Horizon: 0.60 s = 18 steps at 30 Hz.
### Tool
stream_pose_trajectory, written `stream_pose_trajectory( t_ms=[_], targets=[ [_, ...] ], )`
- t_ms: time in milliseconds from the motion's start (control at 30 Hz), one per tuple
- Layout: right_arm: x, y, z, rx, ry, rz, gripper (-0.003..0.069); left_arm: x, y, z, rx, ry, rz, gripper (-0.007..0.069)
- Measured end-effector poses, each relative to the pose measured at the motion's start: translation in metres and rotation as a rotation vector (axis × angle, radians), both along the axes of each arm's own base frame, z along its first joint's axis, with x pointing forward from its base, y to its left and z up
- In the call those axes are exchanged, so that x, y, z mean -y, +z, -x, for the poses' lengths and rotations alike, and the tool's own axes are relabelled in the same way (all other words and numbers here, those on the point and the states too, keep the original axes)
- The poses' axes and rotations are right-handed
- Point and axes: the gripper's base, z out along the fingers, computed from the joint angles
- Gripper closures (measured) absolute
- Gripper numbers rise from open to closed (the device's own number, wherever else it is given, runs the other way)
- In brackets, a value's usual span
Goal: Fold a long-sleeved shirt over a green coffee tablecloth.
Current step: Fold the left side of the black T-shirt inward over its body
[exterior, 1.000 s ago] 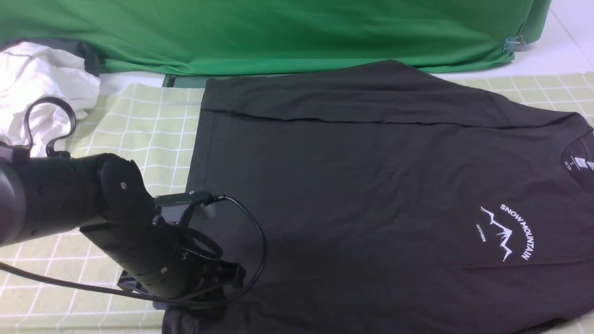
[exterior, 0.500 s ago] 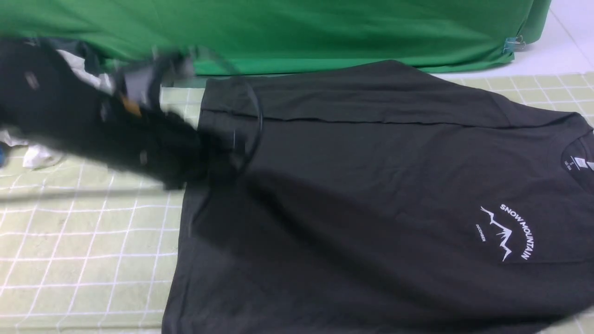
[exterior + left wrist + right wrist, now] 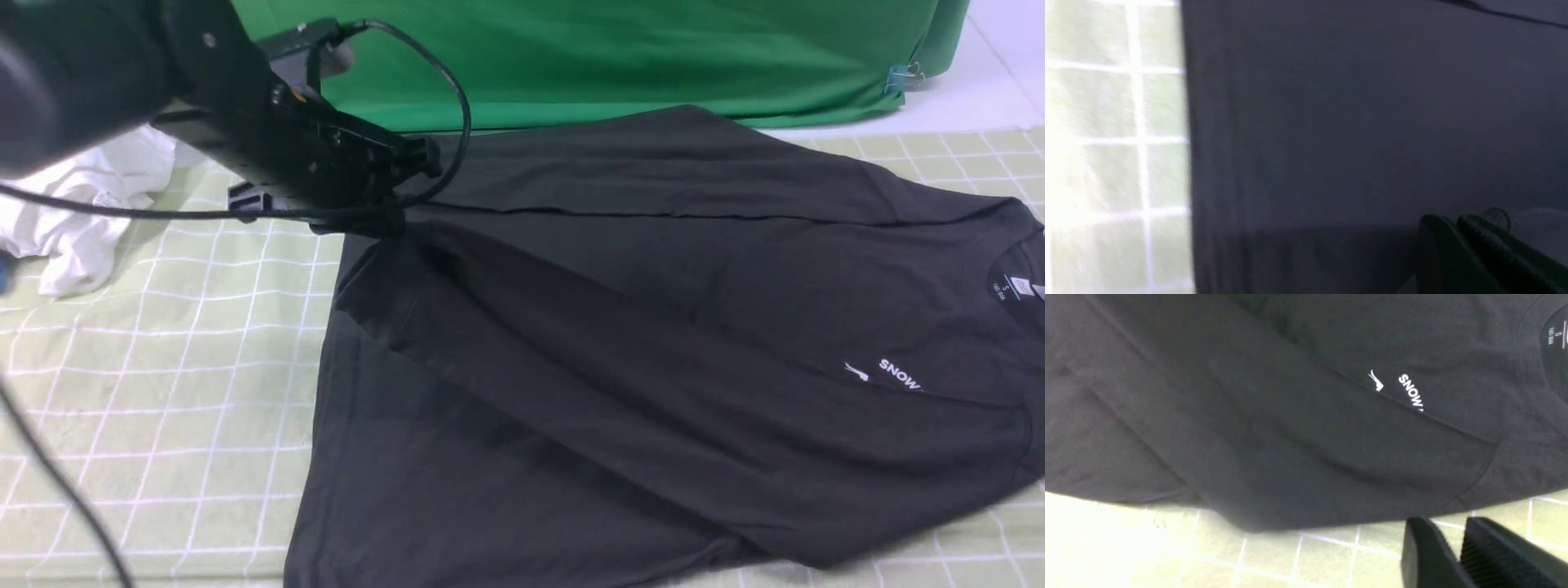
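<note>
Pinches the hem of the long-sleeved shirt [image 3: 653, 286] in the left gripper [image 3: 1455, 222], pressed together; holds the right gripper [image 3: 1455, 526] slightly parted, empty, above the green coffee tablecloth [image 3: 1290, 559].

The black long-sleeved shirt [image 3: 653, 269] lies spread before me on the green coffee tablecloth [image 3: 163, 392], a pale yellow-green cloth gridded in white, with the collar to my right. The shirt's near side is folded diagonally, hiding all but "SNOW" of the chest logo. One hem corner rises, pinched in my left gripper [image 3: 392, 224].
</note>
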Motion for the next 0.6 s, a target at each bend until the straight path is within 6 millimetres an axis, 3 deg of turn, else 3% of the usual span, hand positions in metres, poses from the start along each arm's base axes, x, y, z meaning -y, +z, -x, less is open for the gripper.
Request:
stream_pose_trajectory(
  t_ms=[167,333,433,600],
  targets=[
    [0.0,0.0,0.0,0.0,0.0,0.0,0.0501,-0.006,-0.037,-0.023,-0.064,0.035,-0.01,0.0608],
    [0.0,0.0,0.0,0.0,0.0,0.0,0.0495,-0.006,-0.059,-0.029,-0.101,0.041,-0.018,0.0598],
    [0.0,0.0,0.0,0.0,0.0,0.0,0.0495,-0.007,-0.057,-0.033,-0.084,0.073,-0.003,0.0571],
    [0.0,0.0,0.0,0.001,0.0,0.0,0.0493,-0.012,-0.032,-0.05,0.022,0.107,0.02,0.0476]
  ],
)
